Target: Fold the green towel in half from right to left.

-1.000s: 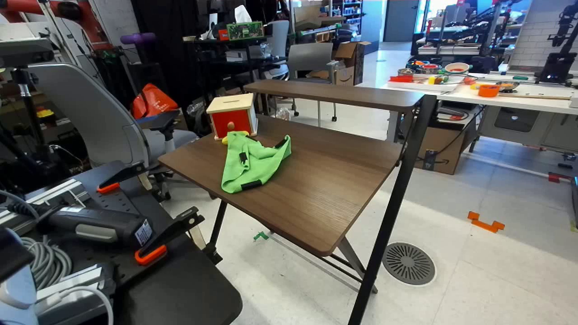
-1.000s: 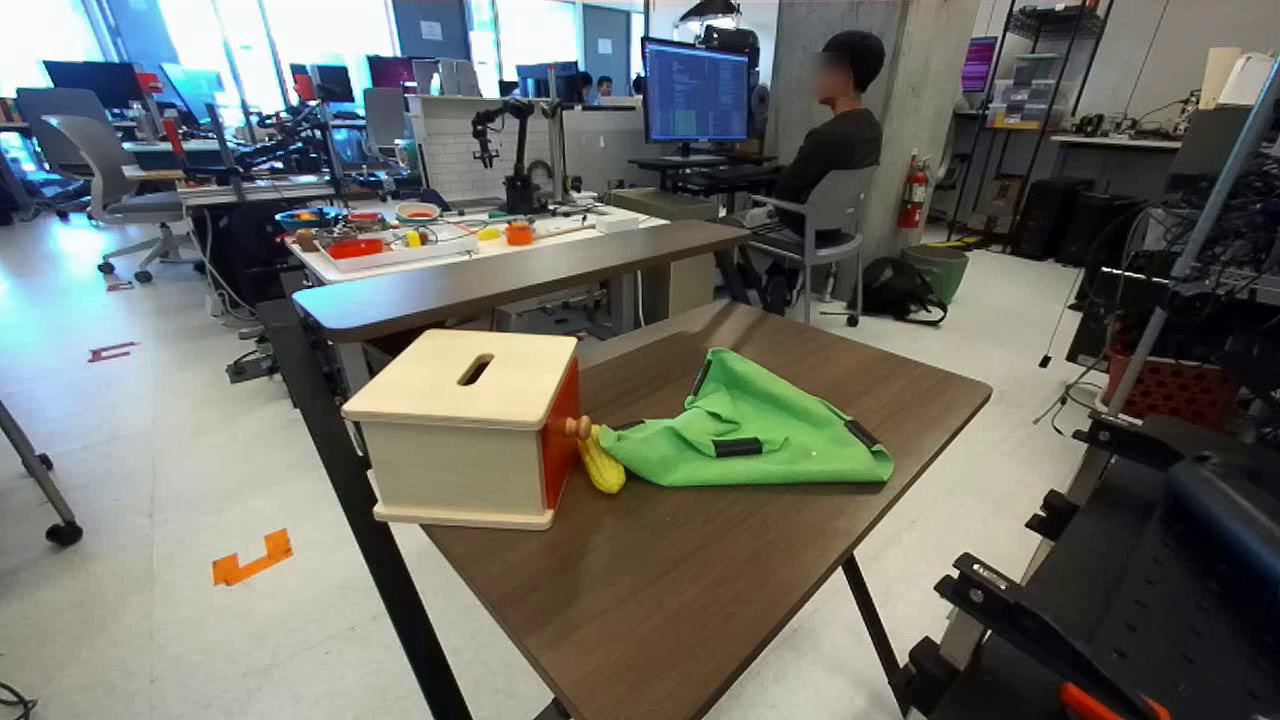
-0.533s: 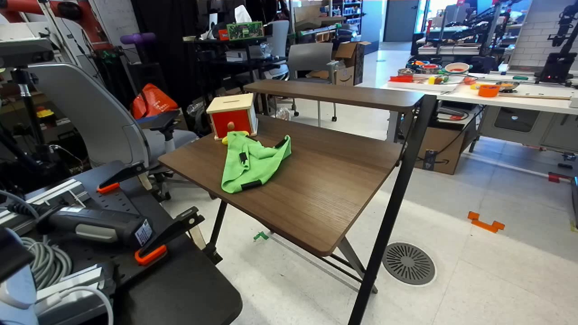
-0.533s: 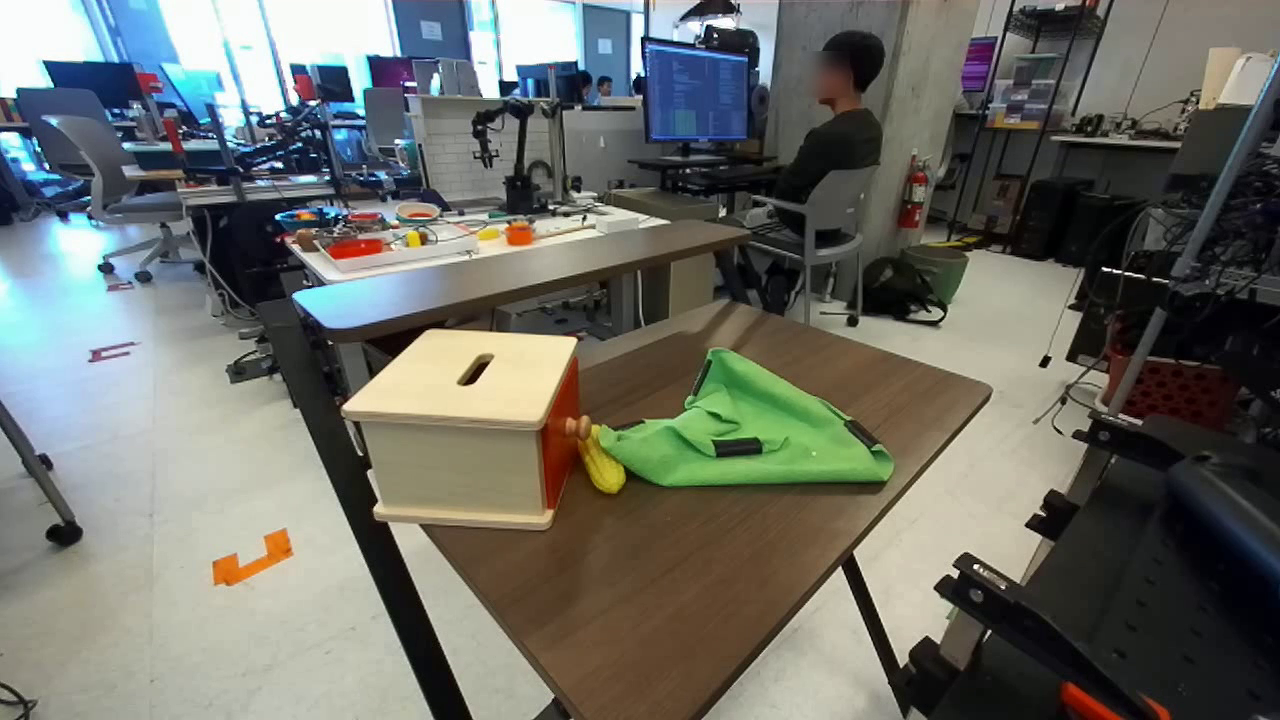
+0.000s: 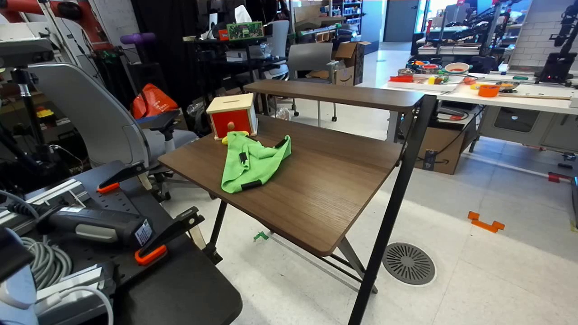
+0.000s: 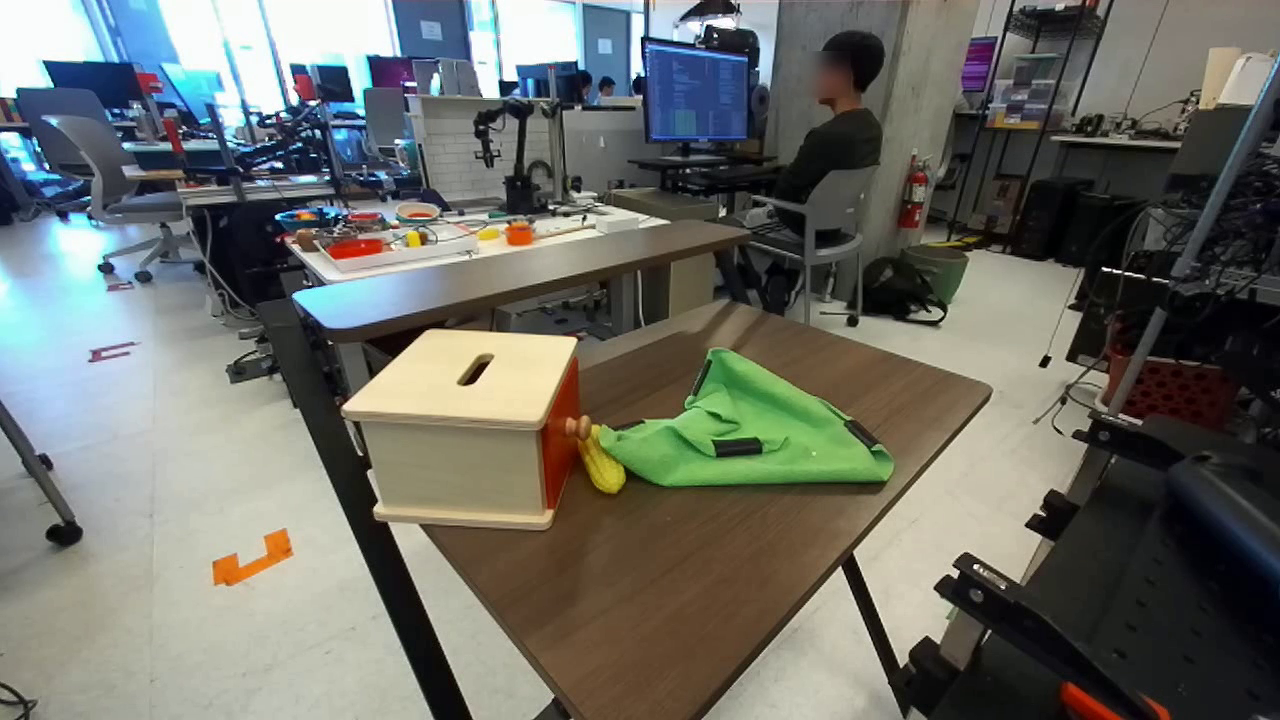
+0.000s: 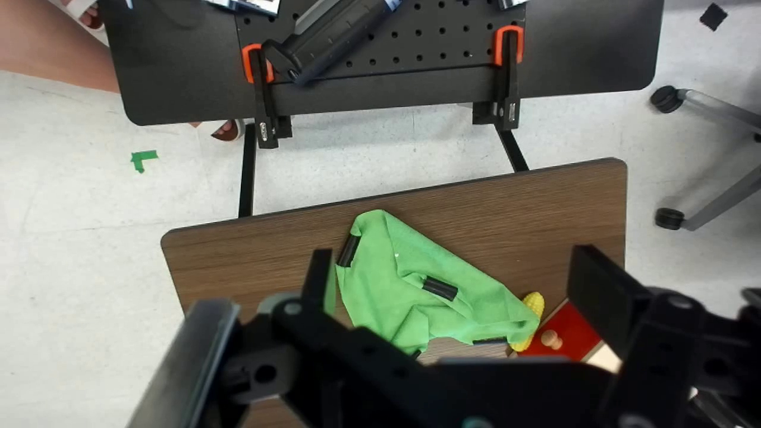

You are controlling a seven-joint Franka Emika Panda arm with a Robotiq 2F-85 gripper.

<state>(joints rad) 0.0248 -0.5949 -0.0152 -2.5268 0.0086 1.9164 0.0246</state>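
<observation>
A green towel (image 6: 770, 425) lies crumpled on a brown wood-grain tabletop (image 6: 640, 580), spread in a rough triangle with black patches (image 6: 737, 447) on its folds and edges. Its narrow end covers the middle of a yellow corn-shaped piece (image 6: 603, 466), whose two ends poke out in the wrist view. Just beside that piece stands a pale wooden box (image 6: 455, 470), upright, with a slot (image 6: 476, 370) in its lid (image 6: 420, 385) and a red front (image 7: 572, 330) bearing a round wooden knob (image 7: 551, 339). In the wrist view I look down past the black hand (image 7: 454, 261): it is released, its two fingers (image 7: 600, 291) spread far apart, and it hangs well above the tabletop, with most of the towel seen below, between those fingers. In both exterior views a narrow raised shelf (image 5: 334, 94) runs along one long edge of the tabletop. Near the opposite edge, across a strip of pale floor (image 7: 380, 151), stands a black bench (image 7: 594, 59) with two black-and-orange clamps (image 7: 508, 77) on its rim and a dark device (image 7: 336, 35) lying on top. Someone's bare leg (image 7: 50, 50) shows beside that bench in the wrist view. Farther off, in an exterior view, a person (image 6: 830, 150) in dark clothes sits on a grey chair (image 6: 840, 210) facing a lit monitor (image 6: 695, 90).
</observation>
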